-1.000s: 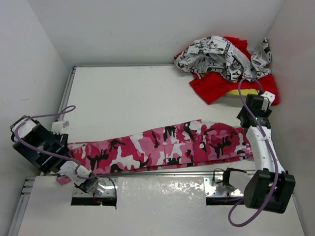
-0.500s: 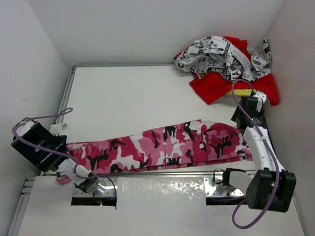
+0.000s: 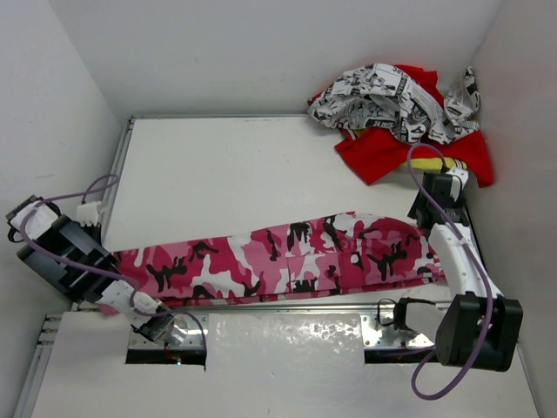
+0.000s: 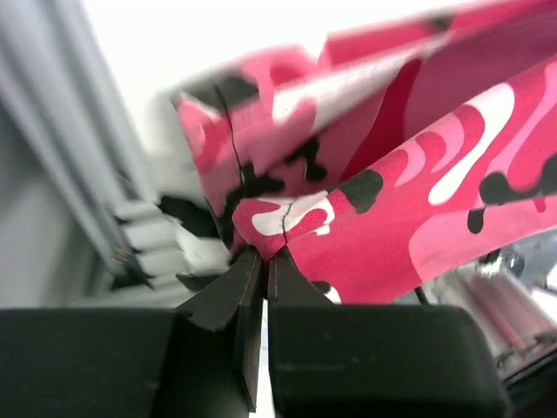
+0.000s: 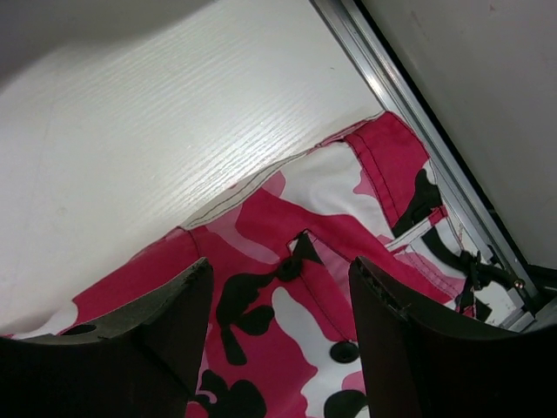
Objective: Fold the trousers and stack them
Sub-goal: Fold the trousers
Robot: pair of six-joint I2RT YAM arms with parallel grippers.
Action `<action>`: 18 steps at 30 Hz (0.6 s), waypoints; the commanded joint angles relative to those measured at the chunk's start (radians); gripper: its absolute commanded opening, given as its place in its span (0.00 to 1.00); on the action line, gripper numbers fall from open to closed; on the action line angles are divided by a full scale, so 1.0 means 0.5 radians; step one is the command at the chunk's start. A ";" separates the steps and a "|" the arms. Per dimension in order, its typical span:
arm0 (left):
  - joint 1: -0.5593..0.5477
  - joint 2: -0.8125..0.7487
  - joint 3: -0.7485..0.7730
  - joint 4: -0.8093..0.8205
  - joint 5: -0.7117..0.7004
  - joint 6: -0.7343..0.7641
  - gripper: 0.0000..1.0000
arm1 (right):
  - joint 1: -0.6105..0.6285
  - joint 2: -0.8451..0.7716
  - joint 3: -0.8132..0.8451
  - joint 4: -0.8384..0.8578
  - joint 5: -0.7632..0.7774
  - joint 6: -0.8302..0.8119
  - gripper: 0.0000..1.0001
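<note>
The pink camouflage trousers [image 3: 287,259] lie stretched left to right along the near part of the white table [image 3: 244,174]. My left gripper [image 3: 103,261] is shut on the leg-end hem of the trousers [image 4: 365,200] at the table's left edge, the cloth pinched between its black fingers [image 4: 235,292]. My right gripper [image 3: 428,216] is open and empty, hovering just above the waist end of the trousers [image 5: 296,287], its fingers [image 5: 148,326] spread to either side of a buttoned pocket flap.
A heap of black-and-white printed cloth [image 3: 392,100] and plain red cloth [image 3: 383,152] with a yellow bit lies at the back right corner. A metal rail [image 3: 287,305] runs along the near table edge, another rail [image 5: 409,131] along the right wall.
My left gripper has moved slightly left and back and closed on the leg end of the trousers. My right gripper has moved a little toward the left over the waist.
</note>
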 commanded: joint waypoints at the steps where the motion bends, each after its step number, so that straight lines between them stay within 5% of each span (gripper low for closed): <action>1: -0.001 -0.167 0.150 0.022 0.293 0.008 0.00 | 0.009 0.039 -0.030 0.025 0.068 0.018 0.61; 10: -0.016 -0.084 -0.003 0.178 0.112 -0.025 0.01 | 0.009 0.107 -0.106 -0.009 0.092 0.012 0.61; 13: -0.035 -0.075 -0.018 0.255 0.066 -0.090 0.16 | 0.009 0.119 -0.070 -0.006 0.062 -0.009 0.61; 16: -0.041 -0.072 0.025 0.231 0.014 -0.105 0.70 | 0.009 0.125 -0.014 -0.012 0.022 -0.040 0.63; 18: -0.041 -0.081 0.128 0.212 -0.038 -0.130 0.78 | 0.015 0.110 0.038 -0.034 -0.015 -0.064 0.64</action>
